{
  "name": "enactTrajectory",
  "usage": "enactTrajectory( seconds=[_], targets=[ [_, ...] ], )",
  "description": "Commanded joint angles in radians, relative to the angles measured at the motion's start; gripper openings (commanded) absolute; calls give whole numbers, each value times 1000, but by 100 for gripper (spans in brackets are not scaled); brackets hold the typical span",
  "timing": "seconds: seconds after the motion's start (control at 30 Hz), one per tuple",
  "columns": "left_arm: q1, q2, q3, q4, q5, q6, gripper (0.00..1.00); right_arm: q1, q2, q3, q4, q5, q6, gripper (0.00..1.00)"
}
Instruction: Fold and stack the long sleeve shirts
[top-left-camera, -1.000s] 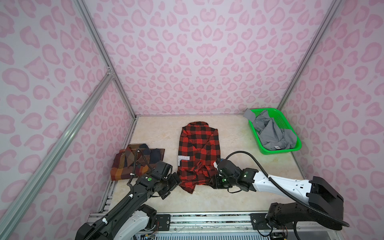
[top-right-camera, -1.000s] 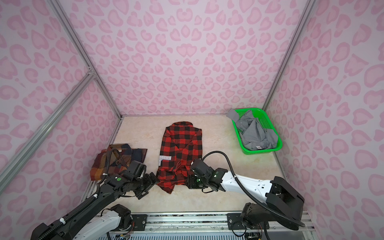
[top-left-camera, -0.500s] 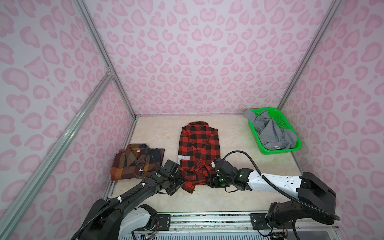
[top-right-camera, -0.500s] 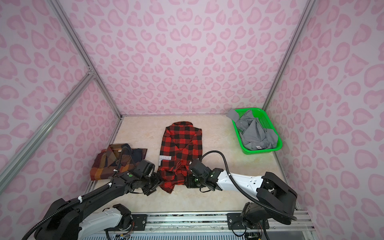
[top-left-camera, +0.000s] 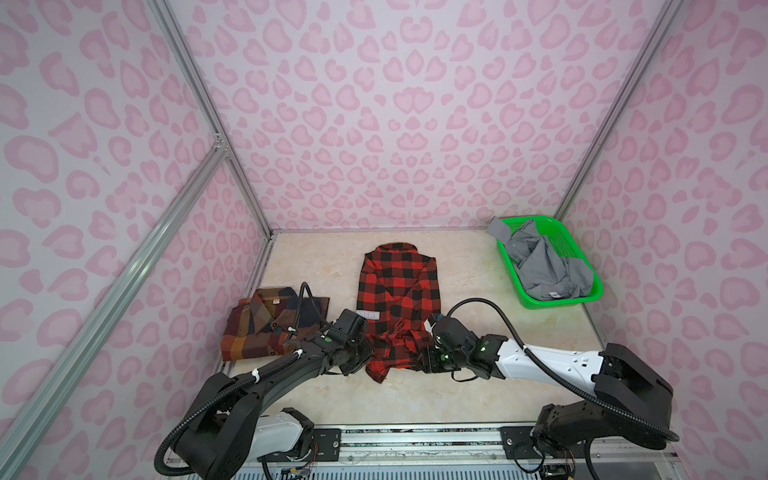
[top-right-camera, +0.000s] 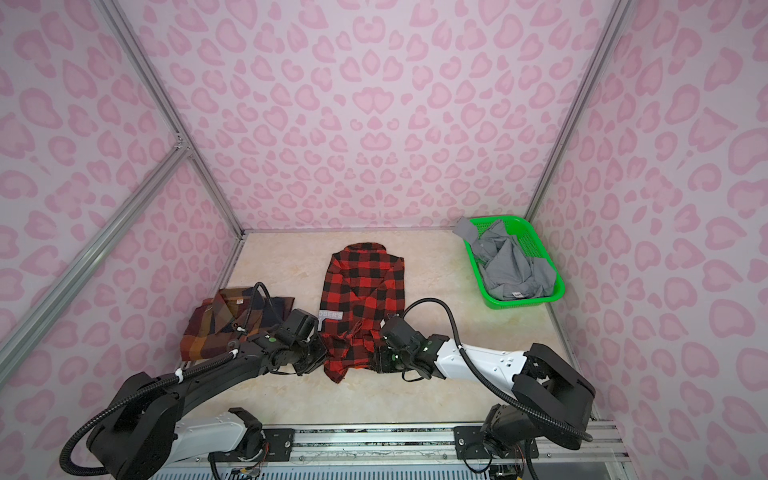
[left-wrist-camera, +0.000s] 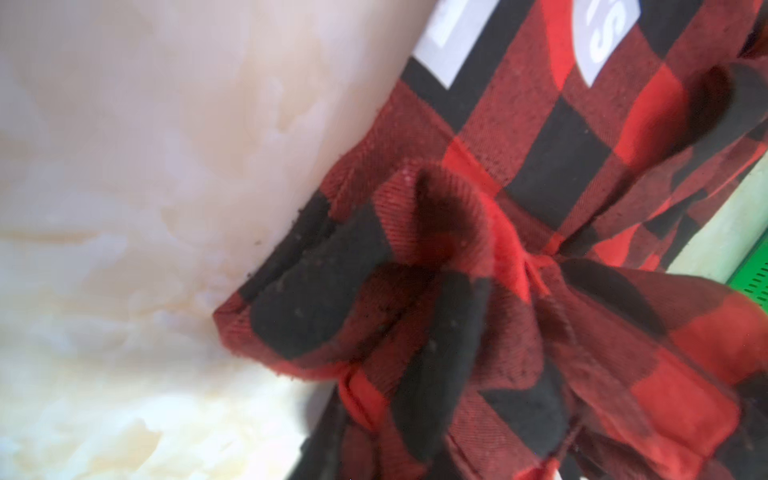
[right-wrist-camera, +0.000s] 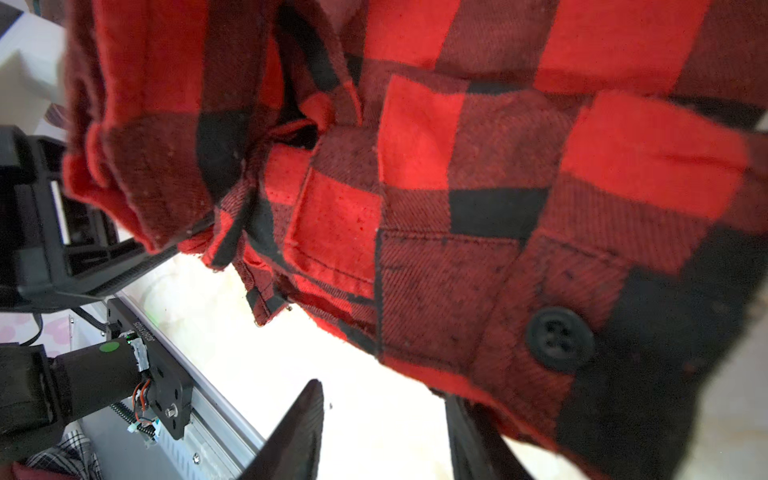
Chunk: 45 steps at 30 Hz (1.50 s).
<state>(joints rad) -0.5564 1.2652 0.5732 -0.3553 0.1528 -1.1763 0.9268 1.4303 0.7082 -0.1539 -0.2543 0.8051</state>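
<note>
Three shirts: the plaid shirt (top-left-camera: 270, 328) lies folded at the worktop's (top-left-camera: 457, 282) left. The left fingers (top-left-camera: 359, 359) meet the checked flannel's (top-left-camera: 399, 282) bunched hem, their grip hidden. The right fingers (right-wrist-camera: 291, 432) stand spread beside that hem. The grey shirt (top-left-camera: 540, 266) lies crumpled in the green basket (top-left-camera: 552, 301), far right.

left claw (top-left-camera: 367, 360) tips out of sight

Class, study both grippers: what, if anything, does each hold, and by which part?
Cannot tell. Both sit at the near hem of the red-and-black flannel, left gripper at its left corner, right gripper at its right. Right fingers stand apart; left fingers are hidden.
</note>
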Motion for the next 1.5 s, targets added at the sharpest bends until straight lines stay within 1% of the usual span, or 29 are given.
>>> enactTrajectory(
  seconds=[0.0,0.03,0.13,0.27,0.4,0.6,0.67,0.77,0.93,1.03,1.13,1.3,1.47],
  targets=[
    [1,7,21,19,-11,9,7,0,9,-10,10,23,-29,49],
    [1,4,30,16,-9,10,4,-1,10,-11,8,27,-30,48],
    [1,-8,57,3,-6,-3,4,-1,15,-7,7,27,-38,48],
    [1,-7,111,-2,22,-27,4,0,12,8,1,23,-50,43],
    [2,28,175,-13,54,-49,4,0,1,25,-11,18,-77,40],
    [13,100,255,-24,82,-73,4,3,-31,32,-32,6,-138,39],
    [24,127,283,-22,97,-70,4,9,-34,43,-69,13,-164,38],
    [38,159,326,-35,102,-62,4,38,-46,43,-93,18,-203,37],
    [67,210,396,-63,114,-41,4,99,-61,37,-96,28,-231,37],
    [80,236,427,-78,120,-28,4,124,-38,45,-99,22,-243,37],
    [88,242,433,-82,118,-23,4,142,5,65,-131,61,-242,37],
    [93,242,428,-83,122,-19,4,141,62,64,-109,101,-235,37],
    [95,233,420,-82,120,-20,4,133,122,122,-117,147,-240,37]
  ],
)
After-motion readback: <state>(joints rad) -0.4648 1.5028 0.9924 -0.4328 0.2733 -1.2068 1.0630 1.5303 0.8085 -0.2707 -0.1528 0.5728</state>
